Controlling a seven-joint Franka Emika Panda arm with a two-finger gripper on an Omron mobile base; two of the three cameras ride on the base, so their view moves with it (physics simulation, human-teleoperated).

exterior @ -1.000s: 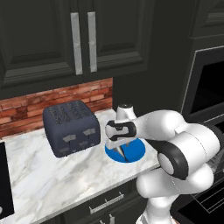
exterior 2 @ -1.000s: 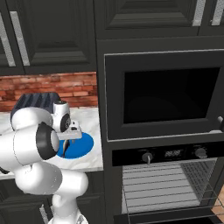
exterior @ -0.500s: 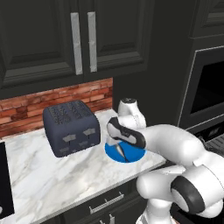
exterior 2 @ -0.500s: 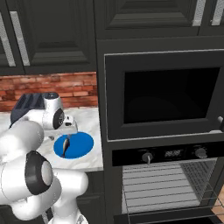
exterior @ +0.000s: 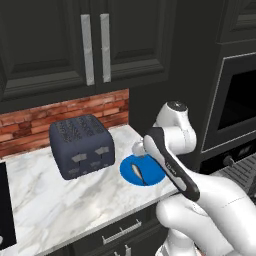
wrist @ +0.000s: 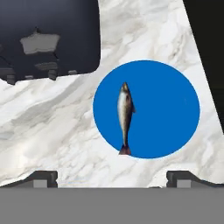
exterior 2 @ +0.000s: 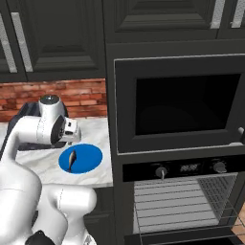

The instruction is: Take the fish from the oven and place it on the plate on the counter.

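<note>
I see the small slender silver-grey fish (wrist: 125,117) lying flat on the round bright blue plate (wrist: 166,109), toward the plate's side nearer the dark navy toaster (wrist: 48,35), tail just at the rim. The plate sits on the white marble desk with grey veining (wrist: 52,127), close to the desk's edge and just beside the toaster without touching it. The fingers (wrist: 111,178) are spread wide and empty, hovering above the plate, nothing between them. From the right base camera, the black built-in oven (exterior 2: 191,191) stands with its door open and grey wire rack (exterior 2: 177,201) showing, well apart from the plate.
</note>
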